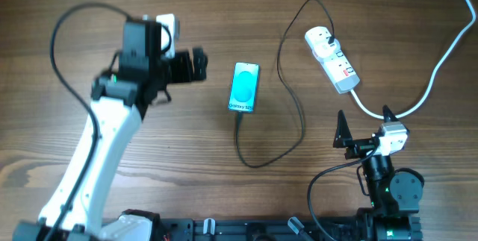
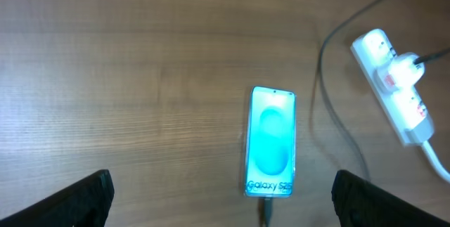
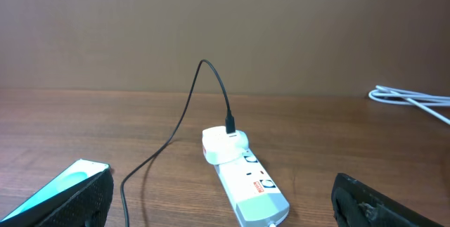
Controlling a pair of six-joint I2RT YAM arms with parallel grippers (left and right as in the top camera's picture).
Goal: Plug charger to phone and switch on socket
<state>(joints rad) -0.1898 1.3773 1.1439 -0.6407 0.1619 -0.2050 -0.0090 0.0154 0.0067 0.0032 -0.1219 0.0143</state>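
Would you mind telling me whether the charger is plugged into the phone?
Apparently plugged in: the charger's tip meets the middle of the phone's short edge beside the text; the joint itself is too small to confirm.

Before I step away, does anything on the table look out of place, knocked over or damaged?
Nothing stands out. The phone lies flat with its screen lit, the charger cable loops loosely from its lettered end to the socket, which lies flat at a slant. No spills or damage show.
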